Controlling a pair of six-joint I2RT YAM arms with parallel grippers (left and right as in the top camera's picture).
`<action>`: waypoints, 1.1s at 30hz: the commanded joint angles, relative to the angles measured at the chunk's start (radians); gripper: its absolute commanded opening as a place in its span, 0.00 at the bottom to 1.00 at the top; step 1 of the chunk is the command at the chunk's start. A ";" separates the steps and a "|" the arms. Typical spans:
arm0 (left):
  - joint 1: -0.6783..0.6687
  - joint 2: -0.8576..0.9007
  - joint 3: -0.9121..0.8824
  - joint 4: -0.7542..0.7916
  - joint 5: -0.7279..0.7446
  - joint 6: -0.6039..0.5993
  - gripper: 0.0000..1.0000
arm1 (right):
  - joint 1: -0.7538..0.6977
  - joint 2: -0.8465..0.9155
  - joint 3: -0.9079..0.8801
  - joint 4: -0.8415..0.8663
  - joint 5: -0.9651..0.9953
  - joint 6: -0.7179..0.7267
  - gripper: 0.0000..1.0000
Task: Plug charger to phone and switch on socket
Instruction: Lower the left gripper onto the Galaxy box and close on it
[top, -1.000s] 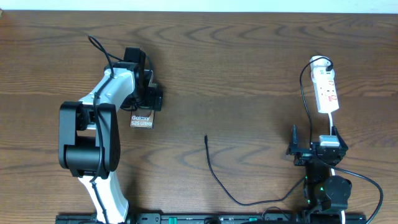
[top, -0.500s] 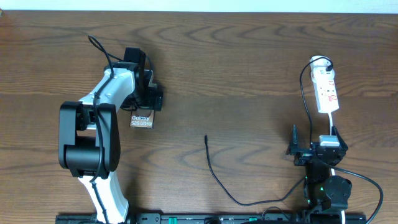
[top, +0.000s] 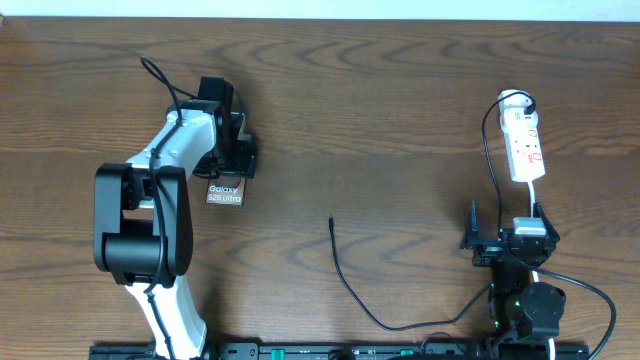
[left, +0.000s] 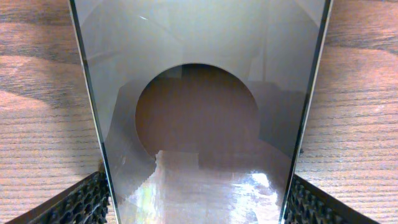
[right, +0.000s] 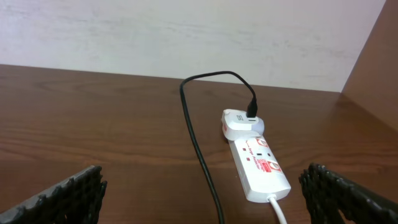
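**A:** From above, where's the phone?

**B:** On the left half of the tabletop, about midway between the far and near edges. It pokes out from under the left hand, lettering up.

**A:** And the charger?

**B:** Its tip lies free near the middle, and the cable curls off to the near edge. The socket lies along the right edge. The right hand sits just nearer than it.

**A:** Left wrist camera?

**B:** The phone fills the frame between the left hand's pads, one against each long edge. The hand is closed onto it.

**A:** Right wrist camera?

**B:** The right hand's pads sit at the bottom corners, spread wide with nothing between them. The socket lies ahead. A white adapter sits in its far end with the black cable in it, and a white cord leaves its near end.
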 joint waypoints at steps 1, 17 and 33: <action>0.002 0.023 -0.037 -0.009 0.029 0.002 0.83 | -0.007 -0.006 -0.002 -0.004 -0.002 -0.013 0.99; 0.002 0.023 -0.037 -0.005 0.029 0.002 0.76 | -0.007 -0.006 -0.002 -0.004 -0.002 -0.013 0.99; 0.002 0.023 -0.037 -0.005 0.029 0.002 0.73 | -0.007 -0.006 -0.002 -0.004 -0.002 -0.013 0.99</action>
